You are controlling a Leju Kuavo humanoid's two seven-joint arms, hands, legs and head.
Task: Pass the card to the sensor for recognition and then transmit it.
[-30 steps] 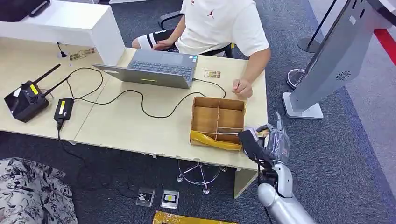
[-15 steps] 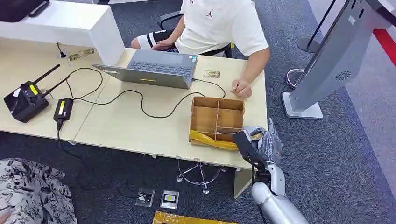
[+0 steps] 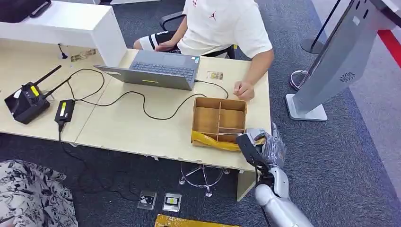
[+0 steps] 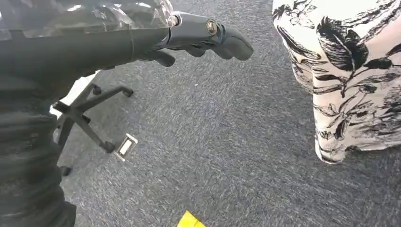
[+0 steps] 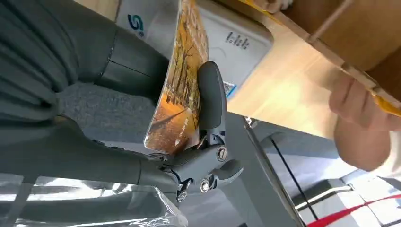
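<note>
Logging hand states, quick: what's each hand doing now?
Left hand: holds nothing, fingers loosely extended, open.
Right hand: holding the orange picture-printed card.

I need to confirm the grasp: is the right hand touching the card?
Touching. The right wrist view shows the right hand holding the card, a finger pressed flat on its printed face.

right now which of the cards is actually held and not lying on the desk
The orange scenery-printed card, pinched in the right hand. The small pale card beside the grey laptop lies flat on the beige desk, untouched.
</note>
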